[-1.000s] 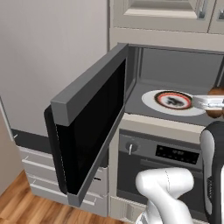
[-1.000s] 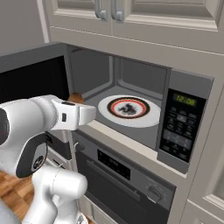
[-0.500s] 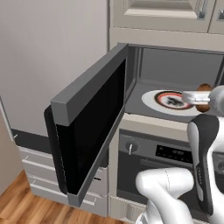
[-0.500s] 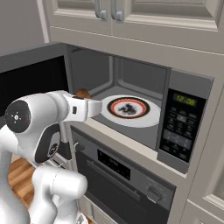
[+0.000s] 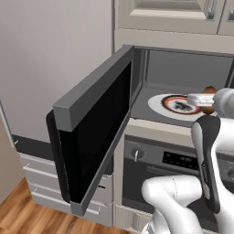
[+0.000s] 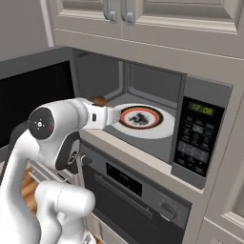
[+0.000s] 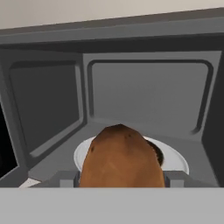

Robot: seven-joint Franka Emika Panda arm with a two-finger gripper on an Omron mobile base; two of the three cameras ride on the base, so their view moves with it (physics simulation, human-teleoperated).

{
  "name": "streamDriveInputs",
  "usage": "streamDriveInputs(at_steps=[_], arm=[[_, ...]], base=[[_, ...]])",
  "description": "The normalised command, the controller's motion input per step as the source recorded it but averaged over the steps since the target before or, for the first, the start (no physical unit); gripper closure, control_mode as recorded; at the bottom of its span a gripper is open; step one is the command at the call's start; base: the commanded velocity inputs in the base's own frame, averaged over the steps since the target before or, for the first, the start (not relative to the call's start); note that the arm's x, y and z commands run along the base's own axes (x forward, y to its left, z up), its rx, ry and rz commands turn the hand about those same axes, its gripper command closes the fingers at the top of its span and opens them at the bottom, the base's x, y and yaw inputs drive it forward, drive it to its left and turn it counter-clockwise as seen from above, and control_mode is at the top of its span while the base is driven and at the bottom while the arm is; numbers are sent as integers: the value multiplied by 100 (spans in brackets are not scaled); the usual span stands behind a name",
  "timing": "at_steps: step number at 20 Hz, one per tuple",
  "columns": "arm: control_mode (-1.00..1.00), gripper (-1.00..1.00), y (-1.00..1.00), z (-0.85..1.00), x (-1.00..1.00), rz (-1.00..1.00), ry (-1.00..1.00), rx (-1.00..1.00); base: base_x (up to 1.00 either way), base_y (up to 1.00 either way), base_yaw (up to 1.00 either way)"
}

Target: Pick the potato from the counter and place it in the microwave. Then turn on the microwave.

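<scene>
The brown potato (image 7: 119, 157) sits between the two fingers of my gripper (image 7: 120, 180), which is shut on it. In the hand view it is at the mouth of the open microwave (image 7: 148, 87), just in front of the white plate (image 7: 175, 159). From the left base view, my gripper (image 5: 201, 98) holds the potato (image 5: 209, 91) at the right edge of the ringed plate (image 5: 176, 104). In the right base view the potato (image 6: 99, 101) is at the cavity's left front, left of the plate (image 6: 143, 121). The counter is out of view.
The microwave door (image 5: 91, 137) hangs wide open to the left. Its keypad (image 6: 198, 138) is on the right. An oven (image 6: 138, 190) with a knob sits below, cabinets (image 6: 124, 14) above, and drawers (image 5: 41, 178) at the lower left.
The arm has swung up and forward, and the potato in the gripper has moved a little closer to the plate in the microwave.
</scene>
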Motion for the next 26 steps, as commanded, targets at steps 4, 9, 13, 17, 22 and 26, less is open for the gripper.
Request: streamDriveInputs(at_steps=[4,9,13,17,22,26], arm=[[-100,100,-31,-7,19,0,0,0],[-100,100,-6,-14,24,0,0,0],[-100,100,0,-22,23,0,0,0],[-100,100,0,-14,37,0,0,0],[-100,100,0,0,38,0,1,0],[-100,100,-1,0,31,0,2,0]], base=[[0,0,0],[0,0,0],[0,0,0],[0,0,0],[0,0,0],[0,0,0]])
